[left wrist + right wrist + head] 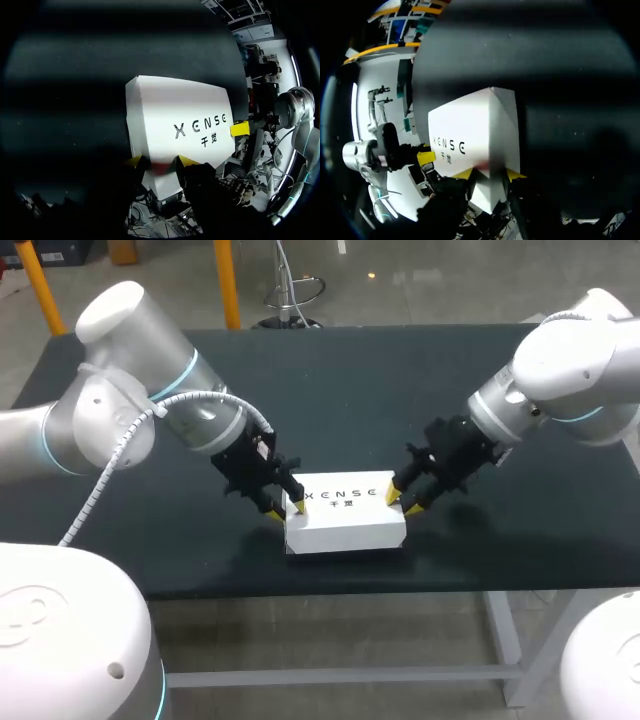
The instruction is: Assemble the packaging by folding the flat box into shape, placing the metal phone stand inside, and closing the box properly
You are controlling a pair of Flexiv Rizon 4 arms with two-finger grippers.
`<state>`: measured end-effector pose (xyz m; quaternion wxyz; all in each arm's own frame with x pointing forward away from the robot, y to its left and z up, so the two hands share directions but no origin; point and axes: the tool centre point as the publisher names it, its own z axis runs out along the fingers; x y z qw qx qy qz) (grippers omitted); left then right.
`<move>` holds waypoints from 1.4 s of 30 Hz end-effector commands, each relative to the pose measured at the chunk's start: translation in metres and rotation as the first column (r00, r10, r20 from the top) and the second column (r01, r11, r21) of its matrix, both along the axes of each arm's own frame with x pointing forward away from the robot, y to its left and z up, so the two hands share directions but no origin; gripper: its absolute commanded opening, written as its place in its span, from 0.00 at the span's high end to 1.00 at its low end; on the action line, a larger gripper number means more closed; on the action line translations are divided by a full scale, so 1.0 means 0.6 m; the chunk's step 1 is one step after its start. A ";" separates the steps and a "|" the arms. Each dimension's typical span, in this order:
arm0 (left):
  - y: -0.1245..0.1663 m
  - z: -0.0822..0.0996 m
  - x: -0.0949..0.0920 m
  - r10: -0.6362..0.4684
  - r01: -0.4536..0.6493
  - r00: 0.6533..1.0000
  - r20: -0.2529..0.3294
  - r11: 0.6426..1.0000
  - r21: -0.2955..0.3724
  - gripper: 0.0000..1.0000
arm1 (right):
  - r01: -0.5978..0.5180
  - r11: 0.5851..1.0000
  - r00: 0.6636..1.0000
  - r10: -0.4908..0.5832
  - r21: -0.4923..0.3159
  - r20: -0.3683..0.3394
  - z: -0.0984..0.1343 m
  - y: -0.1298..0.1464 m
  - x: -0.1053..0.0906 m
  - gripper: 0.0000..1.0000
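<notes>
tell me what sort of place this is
Probably a robotics lab or test cell: a left arm and right arm over a dark table, with the left end effector and right end effector at opposite ends of a white box.

The left arm (120, 390) and the right arm (570, 360) are both wearing smooth, rounded shells of glossy white and silver-grey, and thin cyan rings are glowing at their joints, on the big white domes near the desk's front corners too. A white spiral-wrapped cable (105, 480) is running along the outside of the left arm into its black wrist block. The left claw (288, 508) and the right claw (402, 503) are showing angular black bodies ending in bright yellow tips.
</notes>
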<state>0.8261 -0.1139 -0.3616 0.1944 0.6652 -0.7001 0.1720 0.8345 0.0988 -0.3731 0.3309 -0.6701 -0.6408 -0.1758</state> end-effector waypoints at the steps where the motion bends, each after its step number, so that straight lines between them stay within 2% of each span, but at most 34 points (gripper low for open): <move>1: -0.013 0.004 0.006 -0.006 0.006 1.000 -0.011 1.000 0.006 0.56 | -0.030 0.999 0.998 0.031 0.014 -0.056 0.003 0.009 0.015 0.60; 42: -0.016 0.027 0.018 -0.032 0.031 0.989 -0.145 0.999 -0.009 0.53 | -0.051 0.999 0.983 0.052 0.012 -0.176 0.019 0.016 0.029 0.60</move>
